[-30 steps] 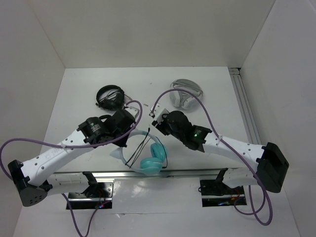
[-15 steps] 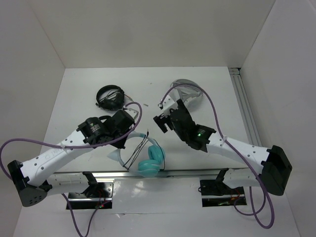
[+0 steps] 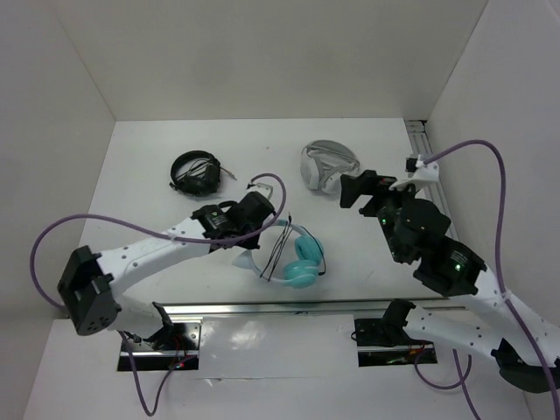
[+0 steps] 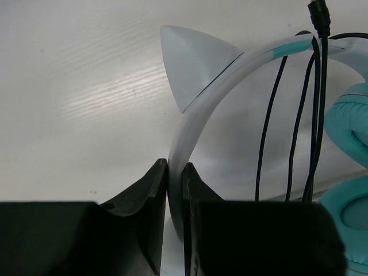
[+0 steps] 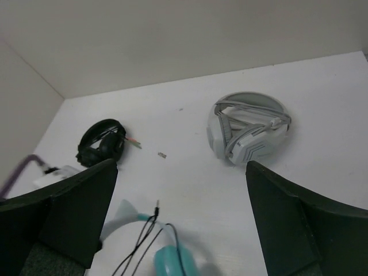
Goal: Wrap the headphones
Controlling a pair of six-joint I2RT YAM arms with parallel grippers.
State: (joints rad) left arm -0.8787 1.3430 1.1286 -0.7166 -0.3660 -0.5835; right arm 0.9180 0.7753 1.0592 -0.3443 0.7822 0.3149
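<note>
**A:** Headphones first; where do they lie?

**B:** Near the front edge of the table, about midway between the two arms; the teal ear cups are to the right; the white headband arches off to the left and has a pointed white ear on it.

**A:** And the left gripper?

**B:** Clenched on the headband; one finger presses each side of its lower end.

**A:** The cable?

**B:** Thin black strands cross the headband just beside that grip; the plug stands up above the band.

**A:** The right gripper?

**B:** Released; its fingers are spread wide with nothing between them; it hangs over the right of the table, well apart from the teal pair and just beside the white-grey headphones.

**A:** Anything else about?

**B:** Black headphones sit at the back left, apart from everything; a small scrap lies on the bare table between the two spare pairs; nothing lies between the open fingers and the teal pair.
</note>
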